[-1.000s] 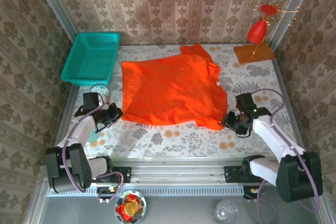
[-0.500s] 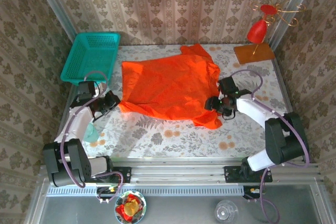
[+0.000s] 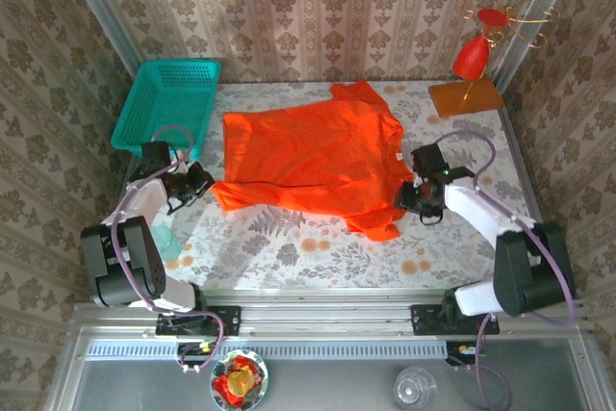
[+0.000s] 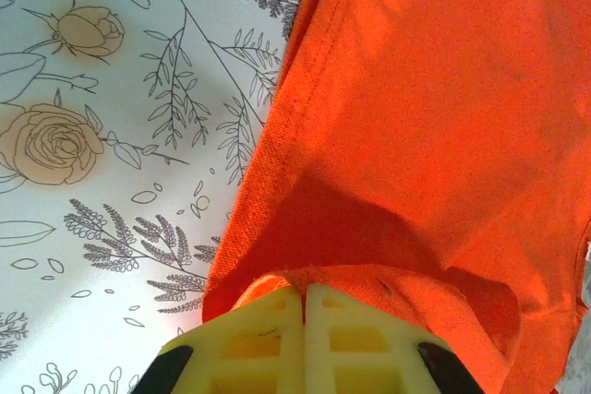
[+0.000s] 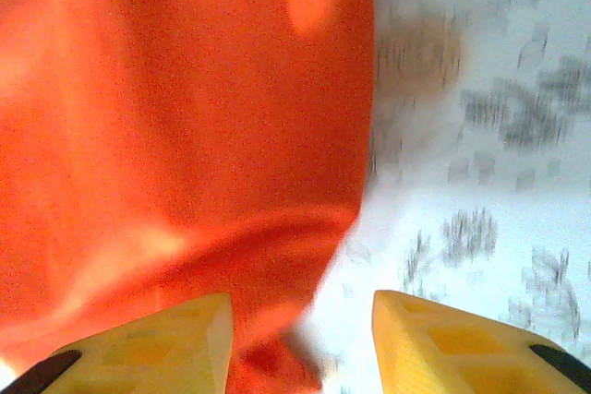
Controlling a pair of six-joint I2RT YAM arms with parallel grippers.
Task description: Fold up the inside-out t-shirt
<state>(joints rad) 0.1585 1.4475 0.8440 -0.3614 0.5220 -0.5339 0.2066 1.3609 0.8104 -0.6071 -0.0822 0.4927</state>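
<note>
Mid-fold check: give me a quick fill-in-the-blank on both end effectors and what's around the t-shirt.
The left end effector is ___ on the t-shirt.
The right end effector has its jaws ___ over the t-shirt's edge.
The teal basket sits at the table's far ___ corner.
Missing words: shut; open; left.

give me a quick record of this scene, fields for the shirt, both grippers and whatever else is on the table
t-shirt: orange, spread on the floral table, near edge rumpled
white tag: at the collar, right side
left gripper: shut on the t-shirt's near left corner
right gripper: open, over the t-shirt's right edge
basket: teal, far left corner
ornament: red, on a wooden base, far right corner
</note>
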